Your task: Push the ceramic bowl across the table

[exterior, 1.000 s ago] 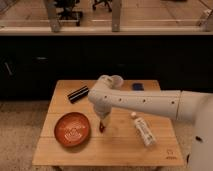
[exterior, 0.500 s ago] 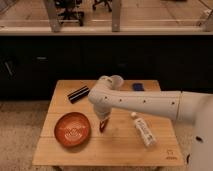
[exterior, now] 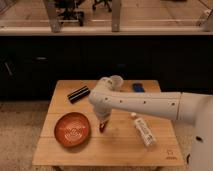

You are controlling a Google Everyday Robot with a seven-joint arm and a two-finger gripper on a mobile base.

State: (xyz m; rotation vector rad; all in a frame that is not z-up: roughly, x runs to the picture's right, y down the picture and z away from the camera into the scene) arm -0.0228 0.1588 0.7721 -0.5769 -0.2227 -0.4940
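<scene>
sitting front-left on the table [exterior: 115, 150]: ceramic bowl [exterior: 72, 130], upright. gripper [exterior: 102, 127] hangs low just right of its rim; contact and how far it is open cannot be told. white bottle [exterior: 144, 131] lies further right. behind: black box [exterior: 78, 94], blue object [exterior: 138, 88].

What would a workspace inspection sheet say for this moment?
Surface: table, light wooden planks, dark logo at one corner.
Job's things: ceramic bowl, upright on the table.
Clutter: black object, blue object, pale cup, white bottle lying flat.
Grippers: gripper low beside the bowl, between it and the bottle; contact unclear.
Cables: nothing seen.
Surroundings: dark cabinets behind; office chairs beyond.
</scene>
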